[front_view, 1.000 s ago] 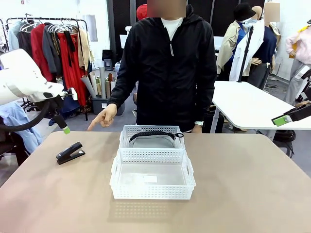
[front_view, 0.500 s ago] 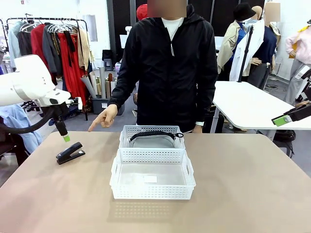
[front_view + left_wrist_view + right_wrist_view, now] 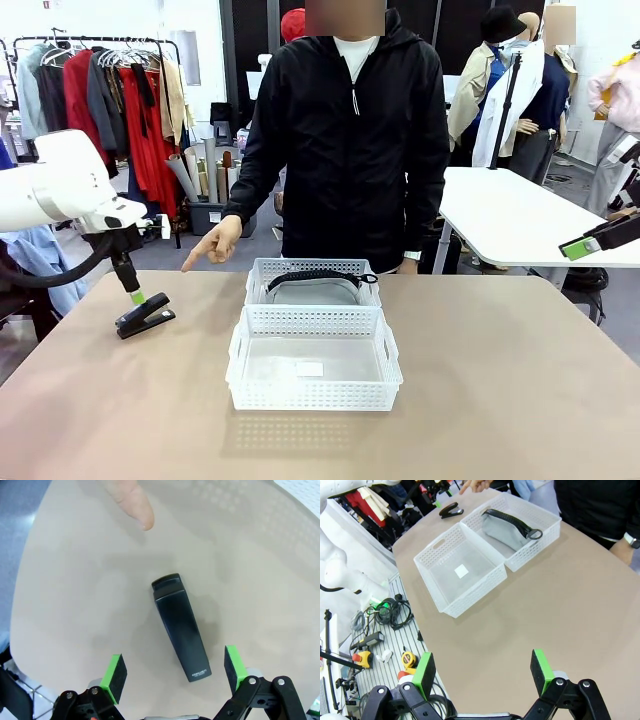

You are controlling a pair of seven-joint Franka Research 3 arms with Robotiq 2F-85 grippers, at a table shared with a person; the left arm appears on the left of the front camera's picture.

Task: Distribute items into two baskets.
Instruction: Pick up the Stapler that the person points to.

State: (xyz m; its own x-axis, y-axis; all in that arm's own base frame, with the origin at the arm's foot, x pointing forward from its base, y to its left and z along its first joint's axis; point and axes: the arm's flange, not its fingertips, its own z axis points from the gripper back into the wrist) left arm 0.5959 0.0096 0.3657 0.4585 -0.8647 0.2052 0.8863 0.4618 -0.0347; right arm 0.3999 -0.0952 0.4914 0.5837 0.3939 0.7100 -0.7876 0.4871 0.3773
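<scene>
Half done: grey pouch [image 3: 312, 289] lies in far basket [image 3: 262, 268]. Near basket [image 3: 312, 398] holds nothing yet. Stapler [image 3: 144, 315] sits on table, left of both. Left gripper [image 3: 173, 665] wide open just over it, no grip. Right gripper [image 3: 485, 669] wide open, well away.

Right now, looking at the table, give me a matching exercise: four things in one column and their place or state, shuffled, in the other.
Column one:
1. stapler
2. grey pouch
3. labelled basket
4. left gripper

Column two:
A. inside the far basket
B. open, over the stapler
C. lying on the bare table, left of the baskets
D. holding no item, nearest the robot

Pairs: 1-C, 2-A, 3-D, 4-B
</scene>
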